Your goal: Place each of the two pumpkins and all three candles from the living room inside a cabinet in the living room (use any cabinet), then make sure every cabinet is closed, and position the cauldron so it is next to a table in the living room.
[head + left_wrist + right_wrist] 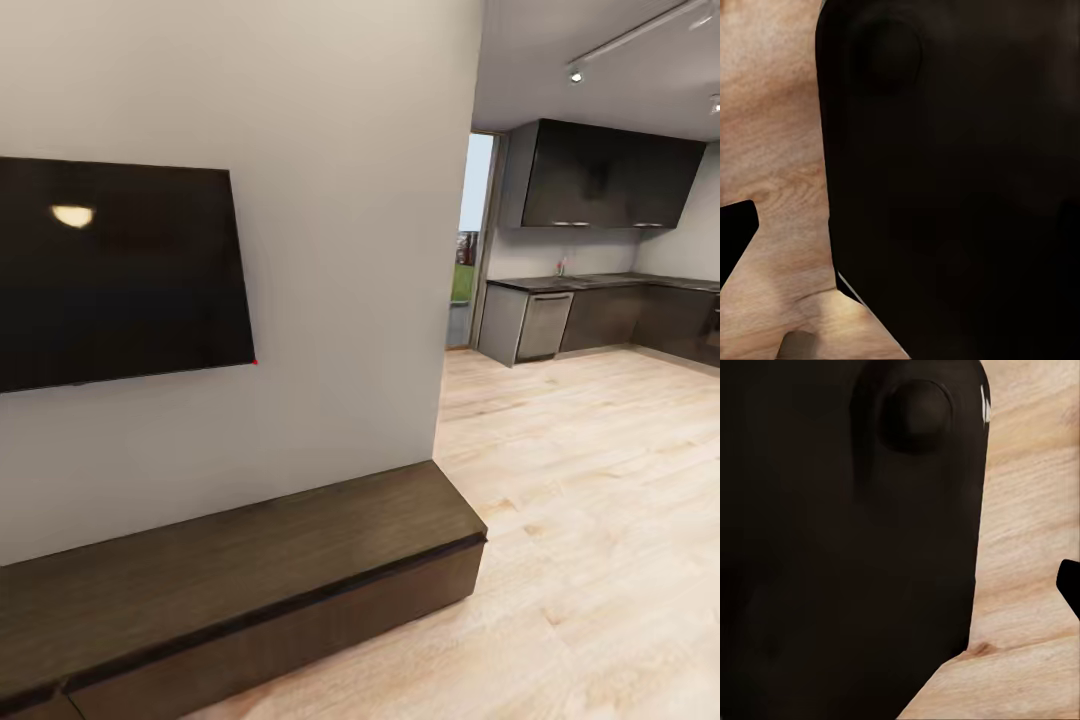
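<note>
One long, low dark-brown cabinet (250, 570) runs along the foot of the pale wall in the head view, under one wall-hung television (115, 270). Its fronts look shut along the stretch that shows; the near end is cut off by the picture's edge, so I cannot vouch for the whole of it. No pumpkin, candle, cauldron or coffee table is in sight, so how many have already gone into the cabinet cannot be read from here. My judgement is that the robot is on its way between spots, and nothing here confirms any part of the job as done.

Past the wall's corner, the pale wood floor (590, 480) opens toward a kitchen with dark grey kitchen cabinets (640, 320), which are no part of the job.

Each wrist view looks down at that same floor past a large dark part of the robot's own body (960, 187), and a second such part (847, 547) at the left edge in the left view and at the right edge in the right one. The fingers are not clear in either, so I cannot tell whether the left or the right claw is open, closed or holding anything.
</note>
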Motion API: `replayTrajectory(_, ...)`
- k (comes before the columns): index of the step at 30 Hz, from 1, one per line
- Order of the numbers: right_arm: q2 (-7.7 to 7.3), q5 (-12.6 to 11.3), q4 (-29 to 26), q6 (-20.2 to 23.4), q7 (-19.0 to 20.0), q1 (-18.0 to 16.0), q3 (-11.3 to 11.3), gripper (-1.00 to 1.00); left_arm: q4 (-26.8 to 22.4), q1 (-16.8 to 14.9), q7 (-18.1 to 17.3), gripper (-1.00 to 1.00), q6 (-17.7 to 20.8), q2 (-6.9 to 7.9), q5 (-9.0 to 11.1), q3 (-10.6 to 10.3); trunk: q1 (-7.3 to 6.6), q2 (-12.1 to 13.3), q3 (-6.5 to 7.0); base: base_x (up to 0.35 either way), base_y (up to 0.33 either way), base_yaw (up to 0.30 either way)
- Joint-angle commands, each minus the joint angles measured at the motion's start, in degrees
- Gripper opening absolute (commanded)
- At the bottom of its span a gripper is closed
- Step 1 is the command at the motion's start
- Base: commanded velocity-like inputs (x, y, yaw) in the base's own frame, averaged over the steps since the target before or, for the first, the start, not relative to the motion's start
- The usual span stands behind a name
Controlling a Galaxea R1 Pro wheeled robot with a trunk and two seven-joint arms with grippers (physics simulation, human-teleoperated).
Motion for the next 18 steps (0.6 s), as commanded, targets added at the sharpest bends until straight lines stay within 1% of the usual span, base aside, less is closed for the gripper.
replayTrajectory(1, 0.0, 0.3, -0.3, 0.2, -0.1, -0.3, 0.1, 1.0, -0.3, 0.2, -0.3, 1.0, -0.3, 0.18, 0.2, 0.1, 0.0, 0.0, -0.03, 0.0, 0.0, 0.0)
replayTrajectory(5, 0.02, 0.3, -0.3, 0.2, -0.2, -0.4, 0.1, 1.0, -1.6, 0.1, -0.5, 1.0, -0.8, 0.12, 0.2, 0.1, 0.0, 0.0, -0.03, -0.044, -0.019, 0.0)
replayTrajectory(6, 0.05, 0.1, -0.4, 0.0, -0.3, -0.5, 0.1, 1.0, -1.9, 0.1, -0.4, 1.0, -1.1, -0.19, 0.2, 0.1, 0.0, 0.0, -0.03, -0.152, -0.134, 0.0)
replayTrajectory(12, 0.15, -0.3, -0.6, -1.3, -0.7, -0.7, 0.0, 1.0, -3.9, 0.1, -0.3, 1.0, -3.0, -0.67, 0.2, 0.1, 0.0, 0.0, -0.03, -0.167, -0.216, 0.005)
replayTrajectory(14, 0.17, -0.3, -0.6, -1.4, -0.8, -0.7, 0.1, 1.0, -4.5, 0.1, -0.3, 1.0, -3.6, -0.69, 0.2, 0.1, 0.0, 0.0, -0.03, -0.154, -0.254, 0.146)
replayTrajectory(18, 0.24, -0.3, -0.6, -1.4, -0.9, -0.7, 0.1, 1.0, -4.7, 0.1, -0.3, 1.0, -4.1, -0.7, 0.2, 0.1, 0.0, 0.0, -0.03, -0.153, -0.257, 0.238)
